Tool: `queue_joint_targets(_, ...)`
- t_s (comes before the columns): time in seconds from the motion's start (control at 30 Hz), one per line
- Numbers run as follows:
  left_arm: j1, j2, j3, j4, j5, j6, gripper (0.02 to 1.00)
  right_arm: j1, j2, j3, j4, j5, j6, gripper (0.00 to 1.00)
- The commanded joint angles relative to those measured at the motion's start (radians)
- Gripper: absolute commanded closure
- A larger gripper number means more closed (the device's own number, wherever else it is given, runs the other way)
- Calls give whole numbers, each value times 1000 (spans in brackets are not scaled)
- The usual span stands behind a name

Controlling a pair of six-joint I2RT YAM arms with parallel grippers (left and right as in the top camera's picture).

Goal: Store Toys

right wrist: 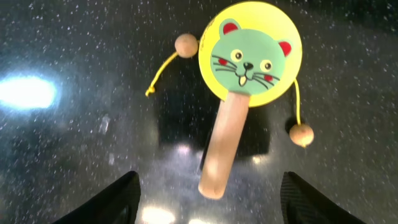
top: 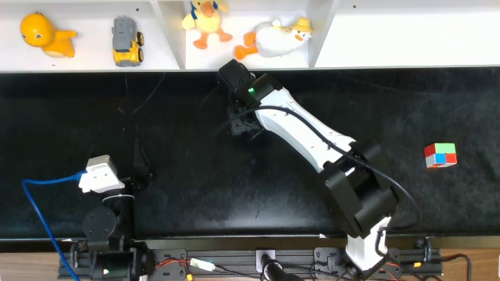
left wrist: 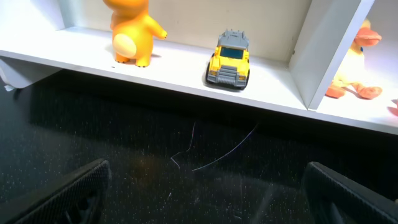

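The right gripper stands wide apart and holds nothing; its two dark fingers sit well clear on either side of a rattle drum, and neither finger touches it. The drum lies flat on the black table; its yellow disc carries a green cat face, its wooden handle points back toward the gap between the fingers, and the handle's end lies roughly midway between them. Two wooden beads on yellow strings lie beside the disc, one bead just off its rim and the other bead near the handle's far side.

In the top view the right gripper sits above the centre of the frame, just below the white shelf that runs along the upper edge; the arm reaches up to it from the lower right.

The left gripper is also spread wide and empty; it is held well above the table at the lower left of the top view and faces the shelf.

On the shelf an orange dinosaur-like figure and a yellow truck share the upper-left compartment; a yellow duckling and a white duck lie in the next one; a coloured cube sits alone on the table at the right.
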Motion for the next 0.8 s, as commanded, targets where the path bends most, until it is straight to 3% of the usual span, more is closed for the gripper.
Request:
queue_joint_targets(0.03, -3, -12, -9, 6, 11, 19, 20, 5, 27, 29, 16, 8, 9, 389)
queue_joint_targets(0.2, -3, -12, -9, 6, 11, 19, 20, 4, 30, 29, 42, 3, 11, 448)
queue_joint_targets(0.8, -3, -12, -9, 6, 10, 19, 20, -43, 31, -26, 95, -57, 6, 430)
